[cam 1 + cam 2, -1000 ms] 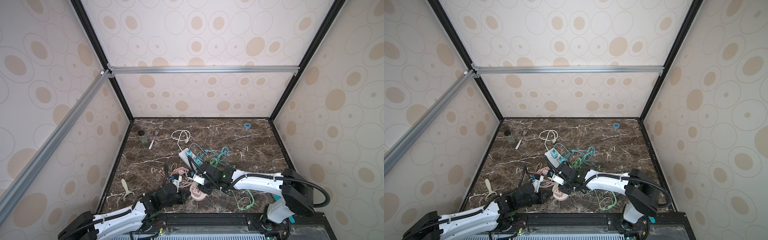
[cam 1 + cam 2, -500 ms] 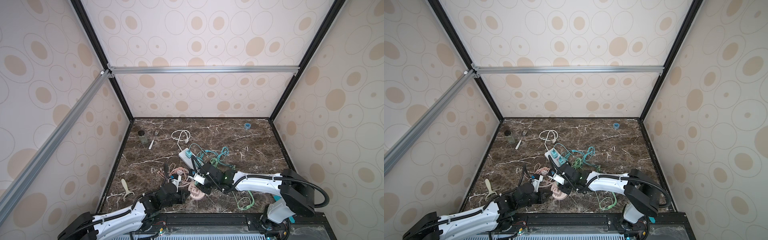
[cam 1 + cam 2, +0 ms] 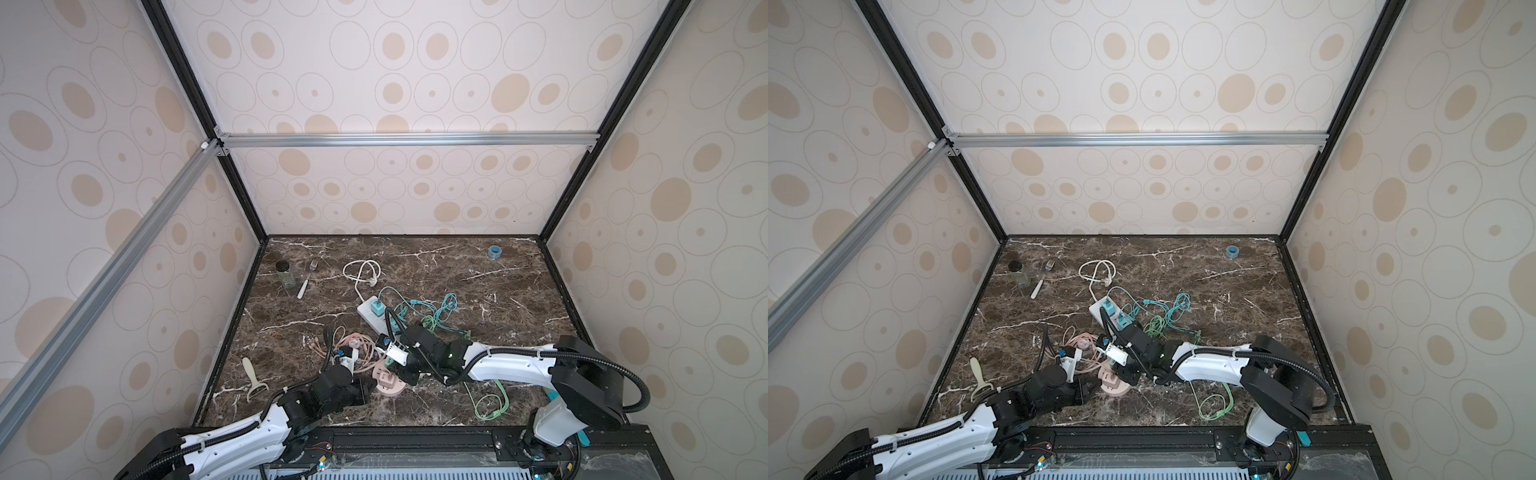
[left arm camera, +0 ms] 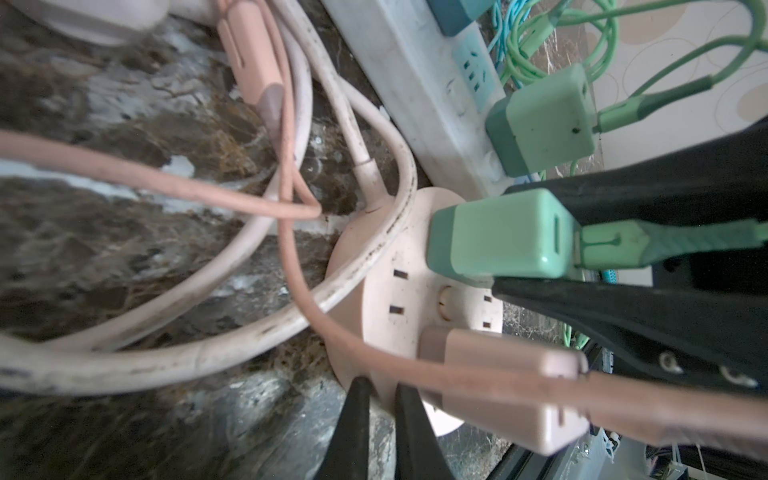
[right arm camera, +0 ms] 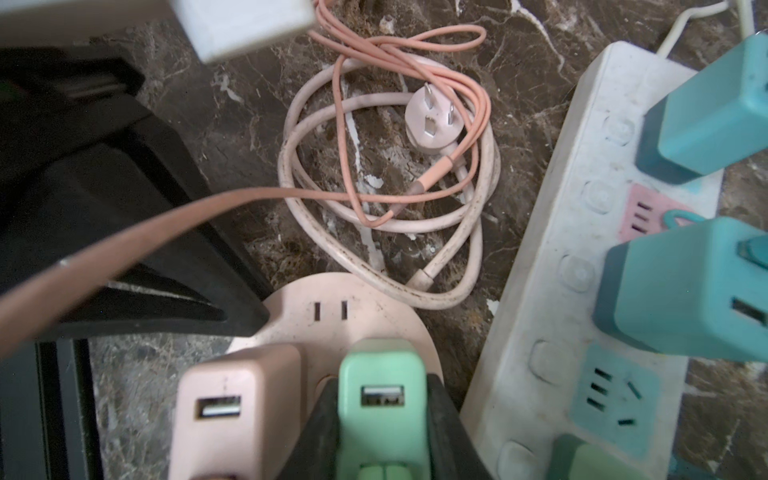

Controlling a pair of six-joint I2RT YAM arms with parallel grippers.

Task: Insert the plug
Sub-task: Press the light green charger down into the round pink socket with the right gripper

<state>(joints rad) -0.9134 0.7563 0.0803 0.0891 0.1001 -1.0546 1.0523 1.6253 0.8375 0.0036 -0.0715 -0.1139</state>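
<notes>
Plug [image 5: 381, 374], green, stands on the round pink hub [image 5: 332, 305] at 6 o'clock on the desk [image 3: 519, 291], by the near edge.
- Right gripper [image 5: 382, 415]: jaws pinch the plug's two sides. Black fingers [image 4: 623, 324] flank it in both wrist views.
- Prongs are hidden under the body. Its dark base meets the hub face, but I cannot tell if it is fully home.
- A green cable end [image 4: 615, 241] lies between the fingers just behind the plug. It is cut off by the frame edge in the right wrist view.
- Pink plug [image 5: 237, 411] sits just beside it on the same hub. Its pink cable [image 5: 124, 245] crosses that view, blurred.
- Left gripper [image 4: 382, 392]: jaws slightly apart, tips against the hub rim. Only the tips show in its own camera.
- In both top views the two grippers cover most of the hub, and the plug is too small to make out.
- White strip [image 5: 557, 232] lies at 12 o'clock from the hub. Its end is at the hub rim, and I cannot tell whether they touch. It carries teal plugs [image 5: 685, 282] and a second green plug [image 4: 544, 120], which the right wrist frame cuts off.
- A peeler [image 3: 253, 378] lies at 9 o'clock from the hub and a green cable loop [image 3: 490, 405] at 4 o'clock, both well apart from it.
</notes>
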